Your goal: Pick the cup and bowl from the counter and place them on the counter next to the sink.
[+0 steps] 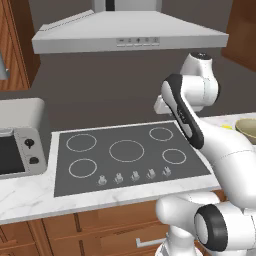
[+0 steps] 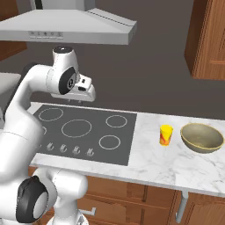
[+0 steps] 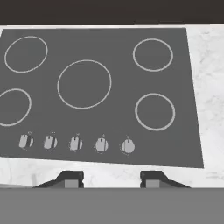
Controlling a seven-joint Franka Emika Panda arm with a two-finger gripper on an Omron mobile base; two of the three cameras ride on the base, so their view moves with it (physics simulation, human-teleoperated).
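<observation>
White marble counter (image 2: 154,162) runs across the lower half of the right base view, above brown wooden cabinets (image 2: 132,197), with a dark grey cooktop (image 2: 83,132) set into it at centre left. Five burner rings and a row of five knobs (image 3: 75,143) mark the cooktop; in the hand view the knobs sit in the lower part of the frame. A grey range hood (image 1: 127,32) spans the top of the left base view, and a toaster oven (image 1: 20,145) stands at that view's left edge.

At the right of the right base view, the olive-tan bowl (image 2: 202,137) sits upright on the marble, and just to its left stands a small yellow cup (image 2: 165,135), apart from it. The bowl's rim also shows at the right edge of the left base view (image 1: 247,129).

The gripper (image 3: 111,178) hangs above the cooktop, well left of cup and bowl. Its two dark fingertips (image 3: 70,178) stand parted with nothing between them.
</observation>
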